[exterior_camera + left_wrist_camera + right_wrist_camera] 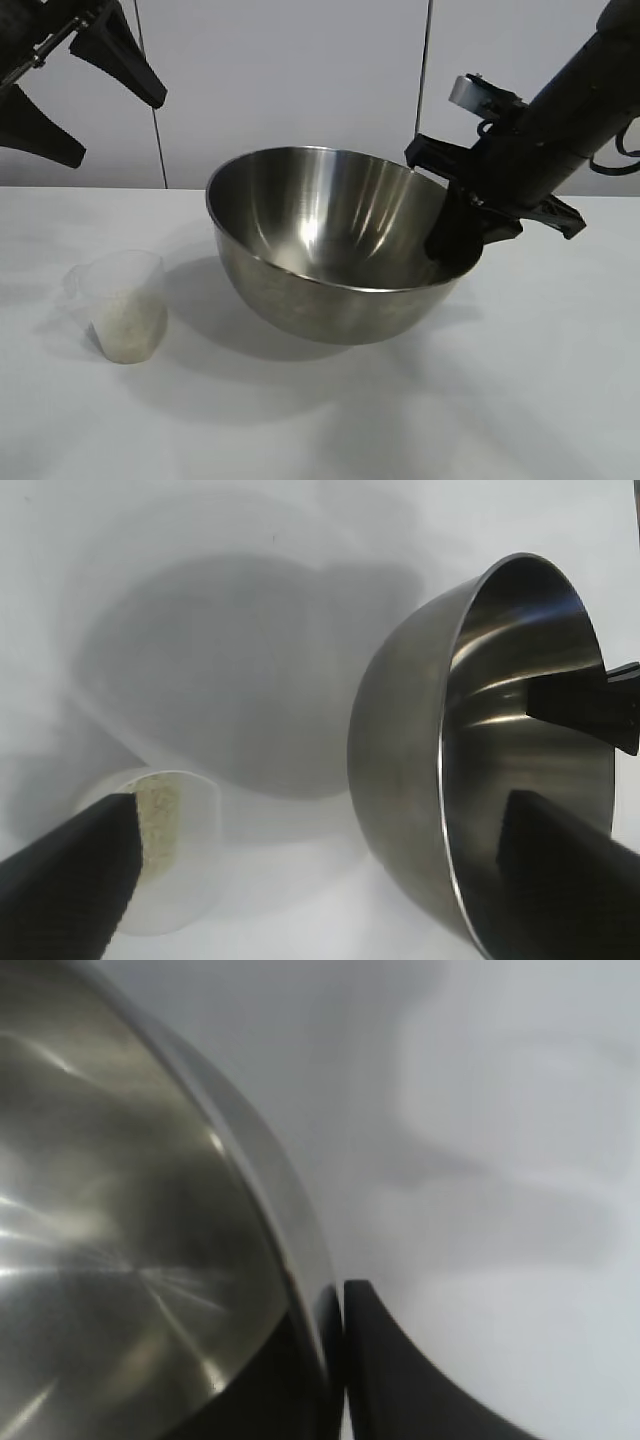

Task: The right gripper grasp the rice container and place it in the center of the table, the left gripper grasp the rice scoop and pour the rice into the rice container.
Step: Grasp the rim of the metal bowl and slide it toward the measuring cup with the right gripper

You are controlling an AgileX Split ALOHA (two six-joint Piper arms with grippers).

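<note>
The right gripper (455, 235) is clamped on the rice container (330, 250)'s right rim, one finger hidden inside. The bowl looks tilted, maybe lifted off the table (520, 400). The left gripper (100, 90), cut off upper left, is spread wide. The rice scoop (122, 305) with rice (125, 330) sits left. No writing can be read.
</note>
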